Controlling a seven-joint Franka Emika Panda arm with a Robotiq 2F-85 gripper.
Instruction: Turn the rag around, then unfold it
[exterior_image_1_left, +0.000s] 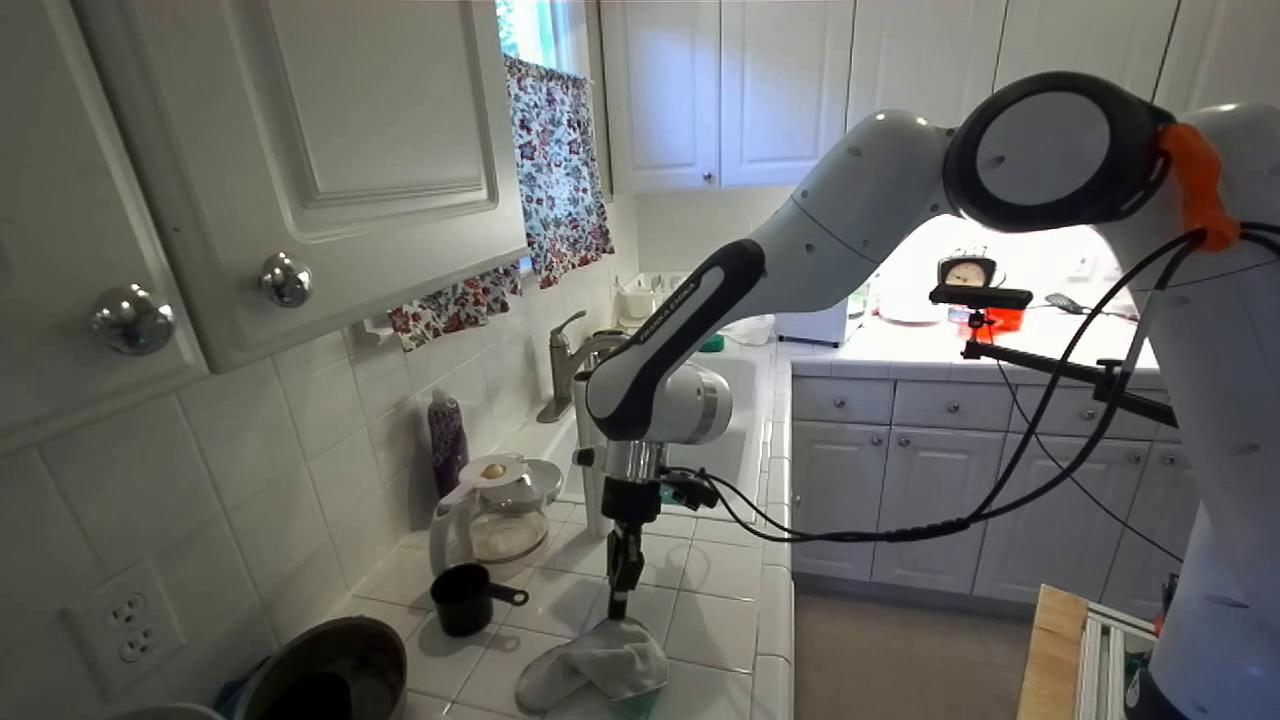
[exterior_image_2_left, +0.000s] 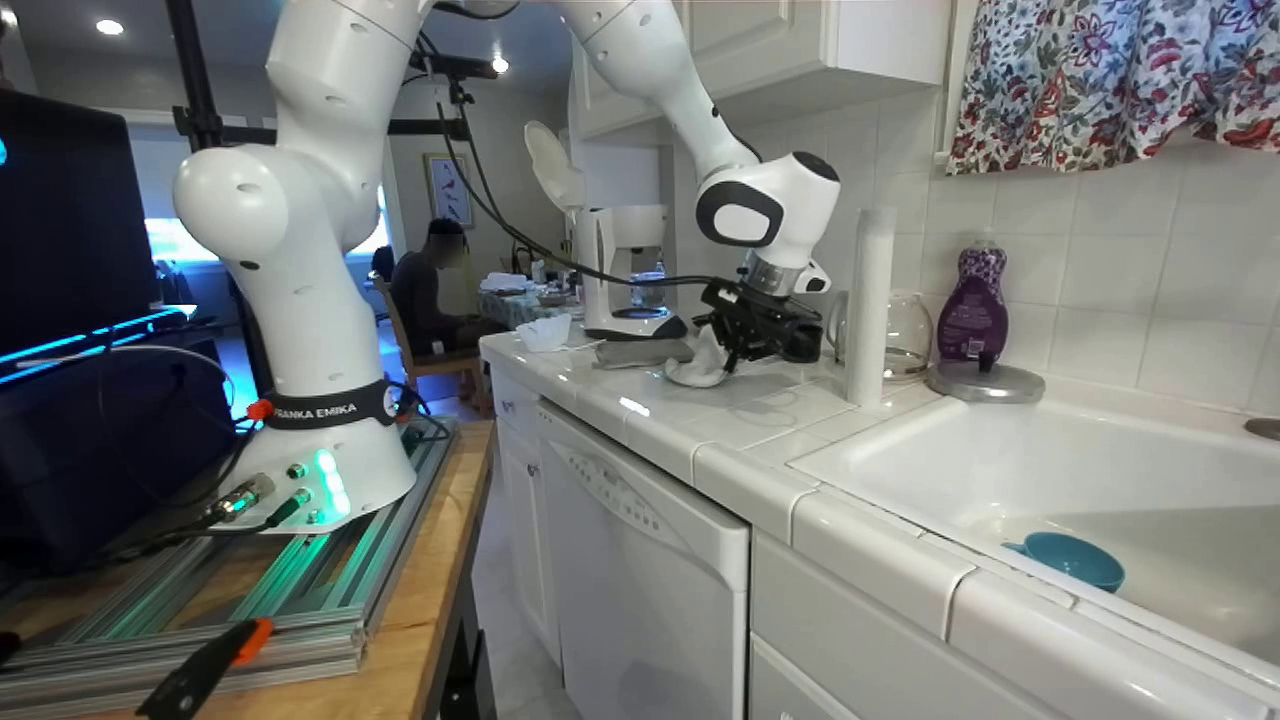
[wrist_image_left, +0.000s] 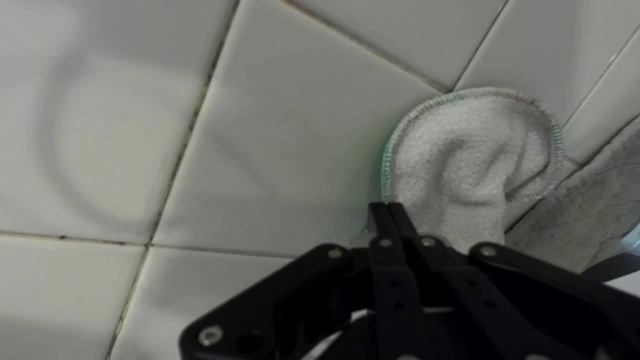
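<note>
The rag (exterior_image_1_left: 600, 668) is a whitish cloth with a rounded, green-stitched edge. It lies bunched and partly folded on the tiled counter in both exterior views (exterior_image_2_left: 698, 366). In the wrist view the rag (wrist_image_left: 465, 145) is right of the fingertips, with a curled flap at its far side. My gripper (exterior_image_1_left: 618, 604) points down at the rag's edge, and the cloth rises to the fingertips. In the wrist view the gripper's fingers (wrist_image_left: 386, 205) are together, with the green edge running in between the tips. The part of the rag below the fingers is hidden.
A black measuring cup (exterior_image_1_left: 463, 600), glass coffee pot (exterior_image_1_left: 510, 525) and dark pot (exterior_image_1_left: 330, 665) stand beside the rag. A white cylinder (exterior_image_2_left: 872, 310) stands close to the gripper. A grey folded item (exterior_image_2_left: 640, 352) lies near the rag. The sink (exterior_image_2_left: 900, 455) is farther along the counter.
</note>
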